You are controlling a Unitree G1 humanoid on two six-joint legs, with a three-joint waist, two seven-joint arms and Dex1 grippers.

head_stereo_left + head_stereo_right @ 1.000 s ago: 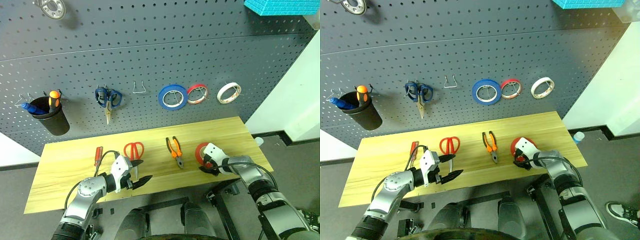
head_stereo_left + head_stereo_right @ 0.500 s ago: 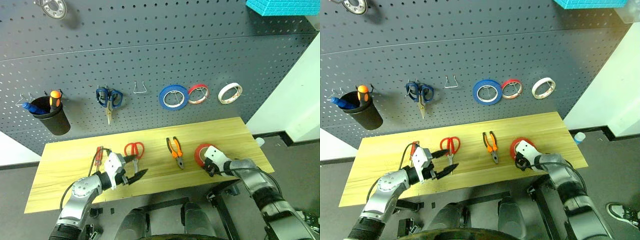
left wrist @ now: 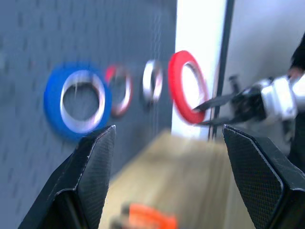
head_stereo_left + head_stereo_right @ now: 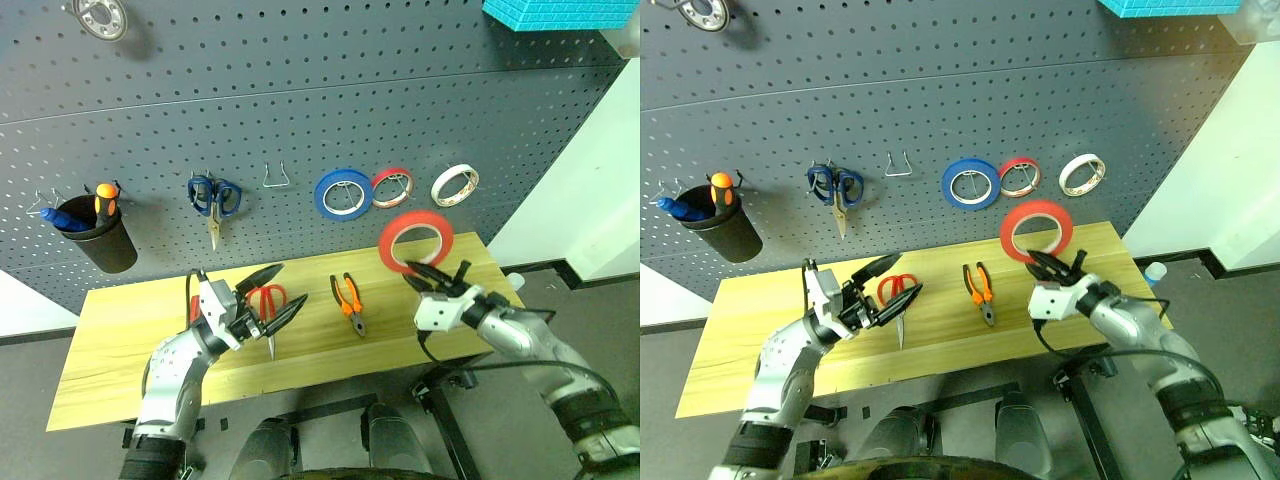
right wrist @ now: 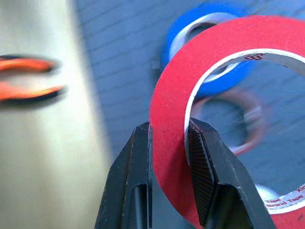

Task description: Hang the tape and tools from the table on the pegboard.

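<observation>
The right gripper (image 4: 432,273) is clamping the wide red tape ring (image 4: 416,240) by its rim, leaving the centre free for a hook. The left gripper (image 4: 268,294) is hanging spread and empty.

From my left wrist view the blue tape roll (image 3: 77,101), the two smaller rolls beside it and the orange pliers (image 3: 145,223) at the bottom edge are smeared, and the pliers are cut off by the frame. In my right wrist view the red tape (image 5: 209,95) runs off the right and bottom edges, its inner print is only partly readable, and it covers much of the blurred rolls behind it. From the head views, the red-handled screwdriver (image 4: 193,308) is mostly hidden behind the left gripper (image 4: 277,293), and I cannot make out the contents of the black cup (image 4: 105,243) beyond two handles.
</observation>
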